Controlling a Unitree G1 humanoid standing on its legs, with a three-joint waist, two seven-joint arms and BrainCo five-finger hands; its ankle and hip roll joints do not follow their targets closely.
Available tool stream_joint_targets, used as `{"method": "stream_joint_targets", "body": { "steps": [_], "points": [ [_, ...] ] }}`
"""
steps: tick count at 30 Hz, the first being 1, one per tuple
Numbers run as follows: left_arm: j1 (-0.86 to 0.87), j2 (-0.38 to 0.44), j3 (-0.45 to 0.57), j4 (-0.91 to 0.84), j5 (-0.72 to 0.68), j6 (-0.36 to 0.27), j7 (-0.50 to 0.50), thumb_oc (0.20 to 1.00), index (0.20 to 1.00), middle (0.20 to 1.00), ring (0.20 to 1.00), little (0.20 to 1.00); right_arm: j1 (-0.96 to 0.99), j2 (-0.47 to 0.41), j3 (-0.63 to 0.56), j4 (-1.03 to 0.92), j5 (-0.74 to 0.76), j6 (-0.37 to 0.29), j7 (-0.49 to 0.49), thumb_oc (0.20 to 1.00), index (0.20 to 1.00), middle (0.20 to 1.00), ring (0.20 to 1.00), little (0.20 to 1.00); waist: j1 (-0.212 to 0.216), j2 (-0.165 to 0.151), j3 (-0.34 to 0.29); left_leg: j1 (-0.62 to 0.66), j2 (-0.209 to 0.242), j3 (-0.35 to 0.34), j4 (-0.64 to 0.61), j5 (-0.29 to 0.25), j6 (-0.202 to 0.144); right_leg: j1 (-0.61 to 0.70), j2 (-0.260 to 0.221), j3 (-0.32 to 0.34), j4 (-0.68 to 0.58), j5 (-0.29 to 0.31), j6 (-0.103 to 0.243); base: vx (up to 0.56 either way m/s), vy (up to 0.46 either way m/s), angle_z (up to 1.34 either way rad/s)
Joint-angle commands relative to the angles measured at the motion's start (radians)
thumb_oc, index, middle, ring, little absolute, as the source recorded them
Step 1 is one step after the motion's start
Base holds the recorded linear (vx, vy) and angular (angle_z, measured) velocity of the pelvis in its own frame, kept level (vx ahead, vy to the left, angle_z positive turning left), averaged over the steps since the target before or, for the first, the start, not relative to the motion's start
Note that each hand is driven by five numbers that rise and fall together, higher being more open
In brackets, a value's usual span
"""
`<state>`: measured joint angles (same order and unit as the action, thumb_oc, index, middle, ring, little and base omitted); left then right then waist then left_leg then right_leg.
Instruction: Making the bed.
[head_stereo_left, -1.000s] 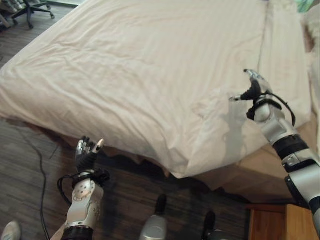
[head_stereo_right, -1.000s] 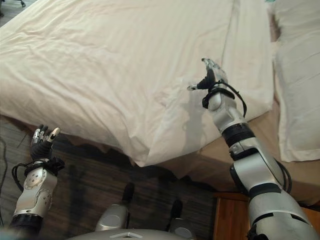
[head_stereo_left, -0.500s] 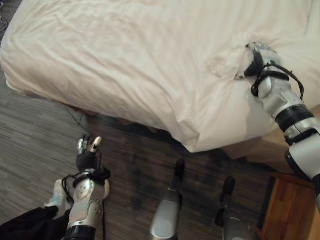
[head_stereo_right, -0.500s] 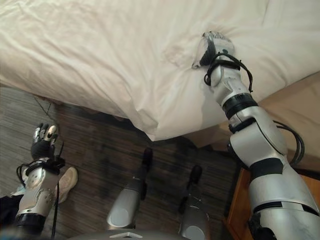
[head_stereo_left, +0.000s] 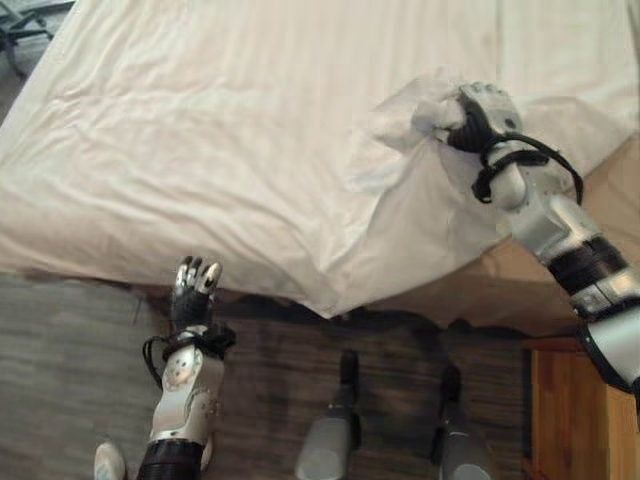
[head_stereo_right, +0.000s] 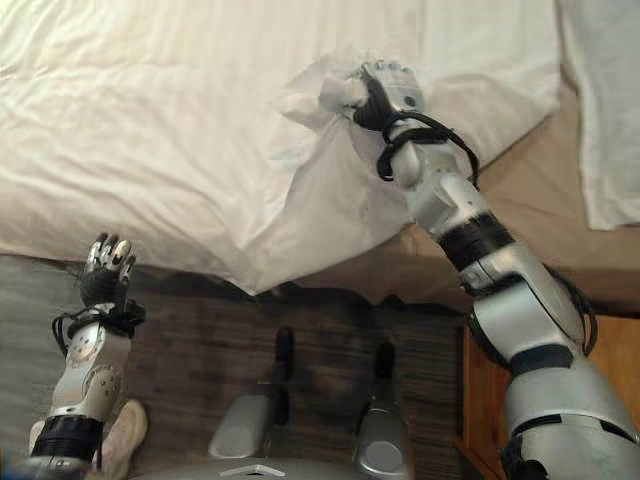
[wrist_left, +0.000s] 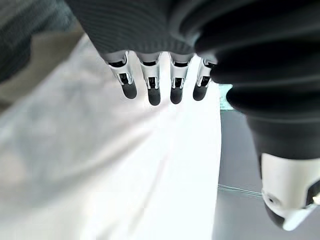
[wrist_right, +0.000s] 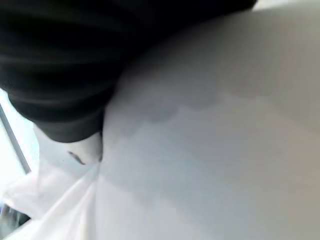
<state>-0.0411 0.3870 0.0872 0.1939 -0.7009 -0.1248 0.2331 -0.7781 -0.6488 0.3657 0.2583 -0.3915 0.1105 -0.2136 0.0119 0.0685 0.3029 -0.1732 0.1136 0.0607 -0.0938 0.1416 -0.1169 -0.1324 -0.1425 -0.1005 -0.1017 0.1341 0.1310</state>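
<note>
A cream duvet (head_stereo_left: 230, 150) covers the bed, its near corner (head_stereo_left: 330, 300) hanging over the bed's edge. My right hand (head_stereo_left: 478, 112) is shut on a bunched fold of the duvet (head_stereo_left: 415, 125) and holds it raised above the bed. The same fold (head_stereo_right: 320, 100) stands up beside the hand in the right eye view. Cloth presses close against the hand in the right wrist view (wrist_right: 210, 150). My left hand (head_stereo_left: 192, 292) hovers open over the floor, just short of the bed's near edge, its fingers (wrist_left: 150, 85) straight and touching nothing.
A beige sheet (head_stereo_left: 520, 290) shows under the lifted duvet at the right. A white pillow (head_stereo_right: 605, 110) lies at the far right. A wooden nightstand (head_stereo_left: 570, 410) stands at the lower right. Dark wood floor (head_stereo_left: 70, 380) runs along the bed's near side. A person's shoe (head_stereo_right: 125, 425) rests by my left arm.
My right hand has closed on the duvet and lifted a fold of it up. The camera has shifted. The left hand stays open by the bed's edge.
</note>
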Motion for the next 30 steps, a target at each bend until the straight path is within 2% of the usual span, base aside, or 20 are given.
{"method": "stream_joint_targets", "body": {
  "steps": [1, 2, 3, 4, 5, 7, 8, 11, 12, 14, 15, 16, 17, 19, 20, 22, 24, 27, 30],
  "points": [
    [0.007, -0.015, -0.012, -0.004, 0.052, 0.019, -0.006, 1.000, 1.000, 1.000, 1.000, 1.000, 0.183, 0.006, -0.129, -0.083, 0.023, -0.004, -0.028, 0.200, 0.200, 0.200, 0.200, 0.200, -0.047, -0.062, -0.070, 0.165, 0.033, 0.047, 0.007, -0.129, -0.021, -0.019, -0.103, 0.005, 0.014, -0.027, 0.051, 0.03, 0.041, -0.23],
    [0.013, -0.025, -0.008, -0.002, 0.059, 0.028, -0.009, 1.000, 1.000, 1.000, 1.000, 1.000, 0.234, 0.018, -0.159, -0.110, 0.029, -0.010, -0.027, 0.200, 0.200, 0.200, 0.200, 0.200, -0.059, -0.064, -0.074, 0.174, 0.033, 0.054, 0.007, -0.133, -0.019, -0.018, -0.102, 0.010, 0.014, -0.027, 0.053, 0.03, 0.097, -0.33],
    [0.028, -0.049, -0.007, 0.006, 0.070, 0.039, -0.010, 1.000, 1.000, 1.000, 1.000, 1.000, 0.370, 0.063, -0.232, -0.152, 0.065, -0.034, -0.032, 0.200, 0.200, 0.200, 0.200, 0.200, -0.087, -0.068, -0.080, 0.192, 0.032, 0.075, 0.007, -0.140, -0.013, -0.017, -0.100, 0.028, 0.014, -0.024, 0.058, 0.02, 0.082, -0.34],
    [0.030, -0.048, -0.011, 0.006, 0.070, 0.039, -0.010, 1.000, 1.000, 1.000, 1.000, 1.000, 0.379, 0.064, -0.237, -0.158, 0.065, -0.034, -0.031, 0.200, 0.200, 0.200, 0.200, 0.200, -0.082, -0.069, -0.082, 0.194, 0.031, 0.077, 0.007, -0.141, -0.013, -0.017, -0.100, 0.030, 0.014, -0.024, 0.059, 0.00, 0.093, -0.39],
    [0.036, -0.061, -0.024, 0.004, 0.110, 0.036, 0.004, 1.000, 1.000, 1.000, 1.000, 1.000, 0.460, 0.099, -0.262, -0.184, 0.086, -0.052, -0.043, 0.206, 0.206, 0.206, 0.206, 0.206, -0.097, -0.072, -0.084, 0.204, 0.032, 0.094, 0.007, -0.146, -0.011, -0.022, -0.097, 0.045, 0.014, -0.021, 0.063, 0.00, 0.054, -0.38],
    [0.053, -0.106, -0.002, 0.046, 0.093, 0.041, -0.010, 1.000, 1.000, 1.000, 1.000, 1.000, 0.554, 0.156, -0.296, -0.118, 0.140, -0.082, -0.048, 0.947, 0.947, 0.947, 0.947, 0.947, -0.112, -0.070, -0.088, 0.214, 0.031, 0.107, 0.007, -0.150, -0.008, -0.024, -0.093, 0.062, 0.014, -0.021, 0.062, 0.00, 0.050, -0.46],
    [0.064, -0.120, 0.006, 0.063, 0.076, 0.049, -0.022, 1.000, 1.000, 1.000, 1.000, 1.000, 0.597, 0.177, -0.294, -0.078, 0.144, -0.092, -0.045, 1.000, 1.000, 1.000, 1.000, 1.000, -0.113, -0.066, -0.092, 0.219, 0.029, 0.112, 0.007, -0.151, -0.007, -0.026, -0.093, 0.069, 0.014, -0.020, 0.063, 0.00, 0.033, -0.43],
    [0.091, -0.136, 0.003, 0.086, 0.073, 0.054, -0.038, 1.000, 1.000, 1.000, 1.000, 1.000, 0.674, 0.197, -0.293, -0.007, 0.135, -0.091, -0.031, 1.000, 1.000, 1.000, 1.000, 1.000, -0.124, -0.054, -0.092, 0.227, 0.028, 0.118, 0.007, -0.151, -0.008, -0.024, -0.093, 0.077, 0.014, -0.023, 0.063, 0.02, 0.031, -0.22],
    [0.099, -0.150, -0.005, 0.099, 0.083, 0.046, -0.048, 1.000, 1.000, 1.000, 1.000, 1.000, 0.717, 0.202, -0.296, 0.098, 0.116, -0.089, -0.048, 1.000, 1.000, 1.000, 1.000, 1.000, -0.137, -0.046, -0.091, 0.235, 0.028, 0.127, 0.007, -0.152, -0.009, -0.021, -0.095, 0.081, 0.014, -0.024, 0.065, 0.03, 0.028, -0.09],
    [0.097, -0.162, -0.007, 0.106, 0.088, 0.031, -0.044, 1.000, 1.000, 1.000, 1.000, 1.000, 0.755, 0.233, -0.337, 0.216, 0.181, -0.101, -0.074, 1.000, 1.000, 1.000, 1.000, 1.000, -0.154, -0.035, -0.090, 0.243, 0.026, 0.141, 0.007, -0.151, -0.010, -0.023, -0.093, 0.089, 0.014, -0.022, 0.068, 0.01, 0.032, -0.12],
    [0.081, -0.167, -0.010, 0.125, 0.071, 0.024, -0.034, 1.000, 1.000, 1.000, 1.000, 1.000, 0.762, 0.259, -0.351, 0.381, 0.253, -0.101, -0.100, 1.000, 1.000, 1.000, 1.000, 1.000, -0.163, -0.030, -0.093, 0.245, 0.029, 0.146, 0.007, -0.150, -0.013, -0.021, -0.091, 0.093, 0.014, -0.024, 0.068, -0.01, 0.007, -0.10],
    [0.080, -0.167, -0.009, 0.126, 0.070, 0.023, -0.034, 1.000, 1.000, 1.000, 1.000, 1.000, 0.759, 0.259, -0.350, 0.385, 0.254, -0.103, -0.101, 1.000, 1.000, 1.000, 1.000, 1.000, -0.163, -0.030, -0.093, 0.244, 0.029, 0.146, 0.007, -0.150, -0.013, -0.022, -0.090, 0.093, 0.014, -0.024, 0.068, 0.01, -0.020, -0.12],
    [0.070, -0.170, -0.014, 0.135, 0.062, 0.022, -0.029, 1.000, 1.000, 1.000, 1.000, 1.000, 0.771, 0.277, -0.357, 0.474, 0.275, -0.098, -0.111, 1.000, 1.000, 1.000, 1.000, 1.000, -0.166, -0.029, -0.095, 0.244, 0.031, 0.144, 0.007, -0.149, -0.014, -0.020, -0.087, 0.092, 0.014, -0.025, 0.067, 0.00, -0.023, -0.08],
    [0.051, -0.162, -0.035, 0.144, 0.054, 0.007, -0.004, 1.000, 1.000, 1.000, 1.000, 1.000, 0.763, 0.302, -0.375, 0.746, 0.354, -0.060, -0.134, 1.000, 1.000, 1.000, 1.000, 1.000, -0.172, -0.039, -0.100, 0.245, 0.030, 0.135, 0.007, -0.149, -0.011, -0.018, -0.076, 0.098, 0.014, -0.027, 0.065, 0.00, -0.029, 0.07],
    [0.049, -0.162, -0.035, 0.144, 0.054, 0.007, -0.004, 1.000, 1.000, 1.000, 1.000, 1.000, 0.758, 0.302, -0.374, 0.753, 0.356, -0.064, -0.135, 1.000, 1.000, 1.000, 1.000, 1.000, -0.171, -0.039, -0.099, 0.245, 0.030, 0.135, 0.007, -0.150, -0.011, -0.018, -0.076, 0.099, 0.014, -0.028, 0.065, 0.00, -0.033, 0.09],
    [0.048, -0.154, -0.051, 0.136, 0.047, 0.004, 0.007, 1.000, 1.000, 1.000, 1.000, 1.000, 0.739, 0.301, -0.395, 0.930, 0.396, -0.023, -0.142, 1.000, 1.000, 1.000, 1.000, 1.000, -0.160, -0.047, -0.106, 0.246, 0.030, 0.125, 0.007, -0.153, -0.008, -0.013, -0.070, 0.097, 0.014, -0.030, 0.064, 0.02, -0.042, -0.02],
    [0.054, -0.135, -0.065, 0.117, 0.035, 0.006, 0.008, 1.000, 1.000, 1.000, 1.000, 1.000, 0.692, 0.258, -0.433, 1.054, 0.438, 0.016, -0.158, 1.000, 1.000, 1.000, 1.000, 1.000, -0.140, -0.055, -0.113, 0.249, 0.033, 0.115, 0.007, -0.156, -0.007, -0.002, -0.067, 0.090, 0.014, -0.035, 0.063, 0.02, -0.040, 0.03],
    [0.061, -0.116, -0.052, 0.082, 0.007, 0.005, 0.015, 1.000, 1.000, 1.000, 1.000, 1.000, 0.642, 0.194, -0.451, 1.027, 0.467, 0.005, -0.183, 1.000, 1.000, 1.000, 1.000, 1.000, -0.123, -0.069, -0.115, 0.253, 0.038, 0.108, 0.007, -0.154, -0.008, 0.014, -0.065, 0.085, 0.014, -0.037, 0.063, 0.00, -0.007, -0.04],
    [0.060, -0.118, -0.036, 0.047, -0.003, 0.006, 0.038, 1.000, 1.000, 1.000, 1.000, 1.000, 0.589, 0.134, -0.431, 0.854, 0.415, 0.004, -0.232, 1.000, 1.000, 1.000, 1.000, 1.000, -0.117, -0.083, -0.125, 0.258, 0.041, 0.110, 0.007, -0.154, -0.008, 0.018, -0.061, 0.090, 0.014, -0.037, 0.062, 0.01, 0.000, -0.11]
  ]
}}
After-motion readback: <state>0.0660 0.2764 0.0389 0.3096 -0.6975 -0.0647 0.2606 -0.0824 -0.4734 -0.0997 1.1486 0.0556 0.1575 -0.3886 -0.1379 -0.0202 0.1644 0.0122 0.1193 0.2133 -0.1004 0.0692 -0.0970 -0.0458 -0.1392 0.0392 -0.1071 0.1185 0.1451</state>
